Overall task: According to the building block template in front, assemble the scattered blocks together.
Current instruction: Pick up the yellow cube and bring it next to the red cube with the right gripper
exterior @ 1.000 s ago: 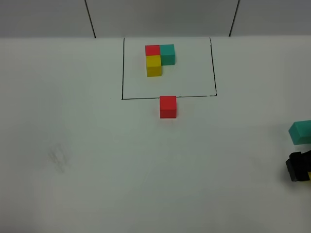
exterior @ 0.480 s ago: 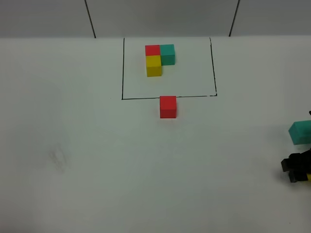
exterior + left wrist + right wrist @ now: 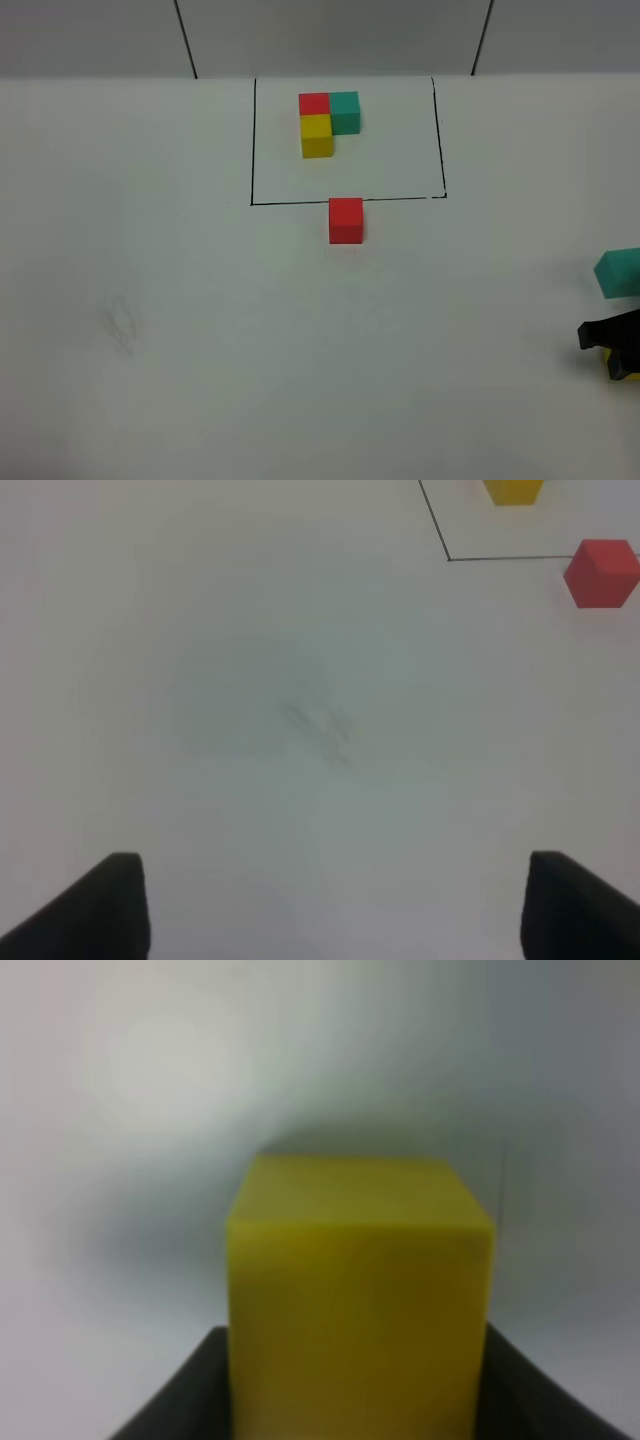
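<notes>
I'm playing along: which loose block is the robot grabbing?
The yellow block, pinched in the right gripper; the loose red block and teal block sit untouched.

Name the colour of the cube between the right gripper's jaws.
Yellow; the cube shows best in the right wrist view.

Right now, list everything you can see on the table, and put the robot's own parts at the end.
template cluster: one, red, teal and yellow cubes in an L, inside the black outline.
black outline: one, black, drawn at the table's far middle.
loose red cube: one, red, outside the outline at its near edge.
loose teal cube: one, teal, far right, cut off by the high view's edge.
loose yellow cube: one, yellow, in the right gripper.
scuff mark: one, grey, near left.
table: one, white.
left gripper: one, black, open over bare table.
right gripper: one, black, shut on the loose yellow cube.
</notes>
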Available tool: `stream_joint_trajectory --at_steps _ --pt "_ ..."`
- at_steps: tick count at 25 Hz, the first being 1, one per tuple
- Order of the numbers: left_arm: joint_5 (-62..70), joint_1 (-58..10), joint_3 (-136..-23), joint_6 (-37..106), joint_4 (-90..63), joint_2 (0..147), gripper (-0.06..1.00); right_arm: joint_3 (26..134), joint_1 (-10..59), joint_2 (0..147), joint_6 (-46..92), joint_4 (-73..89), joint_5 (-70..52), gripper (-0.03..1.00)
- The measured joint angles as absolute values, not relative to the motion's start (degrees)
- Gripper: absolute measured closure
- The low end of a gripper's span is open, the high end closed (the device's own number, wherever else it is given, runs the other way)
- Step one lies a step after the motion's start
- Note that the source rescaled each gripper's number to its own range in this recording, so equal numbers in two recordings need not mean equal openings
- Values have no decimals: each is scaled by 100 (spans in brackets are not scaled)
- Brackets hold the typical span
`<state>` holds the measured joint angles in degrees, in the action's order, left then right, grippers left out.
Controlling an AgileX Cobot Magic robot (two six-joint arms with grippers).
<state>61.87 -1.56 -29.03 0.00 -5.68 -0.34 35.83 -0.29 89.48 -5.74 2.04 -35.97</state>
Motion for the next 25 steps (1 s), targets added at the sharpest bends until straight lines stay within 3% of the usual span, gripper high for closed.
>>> stream_joint_trajectory --at_steps 7,14,25 --pt "6187 -156 -2903 0 -568 -34 16 4493 1696 7944 -1846 126 -4557 95" --pt "6187 -156 -2903 0 -568 -34 16 5571 3290 8561 -3515 -742 -4909 95" --pt "6187 -156 -2903 0 -568 -34 16 7226 4077 11004 -4563 -913 -4721 95"
